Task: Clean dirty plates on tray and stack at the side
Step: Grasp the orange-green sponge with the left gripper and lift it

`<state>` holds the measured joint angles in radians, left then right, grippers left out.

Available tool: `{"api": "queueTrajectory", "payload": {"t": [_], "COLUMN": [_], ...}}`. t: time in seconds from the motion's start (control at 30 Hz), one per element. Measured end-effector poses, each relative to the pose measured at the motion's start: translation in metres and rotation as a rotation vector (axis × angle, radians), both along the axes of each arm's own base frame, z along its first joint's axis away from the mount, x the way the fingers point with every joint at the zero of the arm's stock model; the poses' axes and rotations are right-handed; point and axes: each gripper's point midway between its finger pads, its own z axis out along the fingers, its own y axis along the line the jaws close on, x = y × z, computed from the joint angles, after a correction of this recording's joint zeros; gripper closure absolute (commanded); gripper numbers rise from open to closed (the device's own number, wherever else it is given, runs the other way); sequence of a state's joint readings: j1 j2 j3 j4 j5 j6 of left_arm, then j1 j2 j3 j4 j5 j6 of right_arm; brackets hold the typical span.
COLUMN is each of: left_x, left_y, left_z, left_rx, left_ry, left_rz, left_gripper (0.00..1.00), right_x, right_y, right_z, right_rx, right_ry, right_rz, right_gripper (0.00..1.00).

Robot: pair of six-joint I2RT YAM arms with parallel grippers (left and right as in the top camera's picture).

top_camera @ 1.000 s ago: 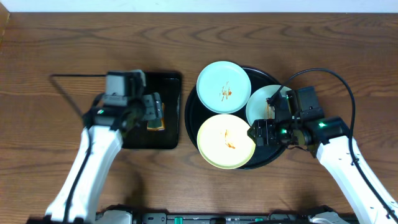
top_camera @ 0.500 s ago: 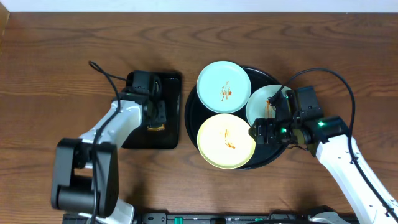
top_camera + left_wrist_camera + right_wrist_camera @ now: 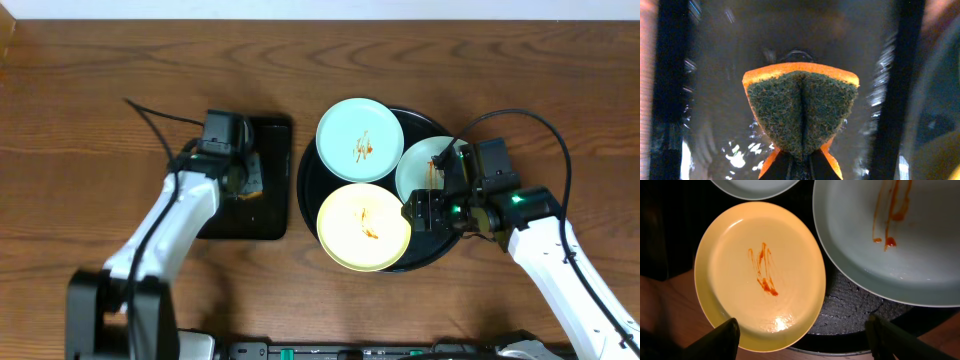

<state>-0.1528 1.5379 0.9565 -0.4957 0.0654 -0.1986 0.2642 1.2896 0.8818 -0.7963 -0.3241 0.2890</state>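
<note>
The brown wooden table (image 3: 100, 80) fills the overhead view. Right of centre on it sits the tray (image 3: 306, 186), round, glossy and black, with all three plates on it. A smaller rectangular black tray (image 3: 250, 220) lies just left of it.

The pale yellow plate (image 3: 364, 227) sits at the lower part of the round tray and reaches past its lower rim. One mint-blue plate (image 3: 360, 140) lies at the upper left of the tray. The other mint-blue plate (image 3: 420, 170) lies to the right and is partly covered by the right arm. All three carry orange-brown sauce smears. In the right wrist view, the yellow plate (image 3: 760, 275) shows a short streak near its centre. The nearer mint plate (image 3: 900, 235) has longer streaks.

The right gripper (image 3: 422, 210) hangs over the lower right of the tray. Its fingers (image 3: 722, 339) are spread wide, at the two lower corners of the wrist view, with nothing between them.

The left gripper (image 3: 243, 178) is over the rectangular tray. It is clamped on the sponge (image 3: 802, 115), which is orange with a dark green scouring face, and the pinch folds the sponge along its middle. In the overhead view the sponge (image 3: 252, 190) shows as a small orange patch at the gripper's tip.
</note>
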Motion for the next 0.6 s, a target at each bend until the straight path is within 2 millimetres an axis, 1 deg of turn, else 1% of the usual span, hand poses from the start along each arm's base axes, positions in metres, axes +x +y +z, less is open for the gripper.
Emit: {"api": "queueTrajectory", "payload": {"t": [0.1,0.2,0.3,0.37,0.6], "left_x": [0.005,0.007,0.006,0.006,-0.002], "left_y": [0.000,0.001,0.001,0.001,0.003], "left_z": [0.031,0.037,0.028,0.018,-0.029], "left_rx": [-0.009,-0.009,-0.002,0.003,0.026], "left_ry": [-0.094,-0.112,-0.087,-0.056,0.084], "left_rz": [0.002,0.004,0.006,0.005,0.005], "left_gripper": [0.92,0.92,0.93,0.93,0.93], "right_x": [0.000,0.000,0.000,0.000,0.000], "right_y": [0.000,0.000,-0.001,-0.001,-0.001], "right_z": [0.000,0.000,0.000,0.000,0.000], "right_rx": [-0.003,-0.003,-0.003,-0.003,-0.004], "right_ry": [-0.001,-0.001,0.000,0.000,0.001], "right_rz": [-0.001,-0.001,-0.001,-0.001,-0.001], "right_gripper": [0.21,0.21,0.20,0.20,0.20]}}
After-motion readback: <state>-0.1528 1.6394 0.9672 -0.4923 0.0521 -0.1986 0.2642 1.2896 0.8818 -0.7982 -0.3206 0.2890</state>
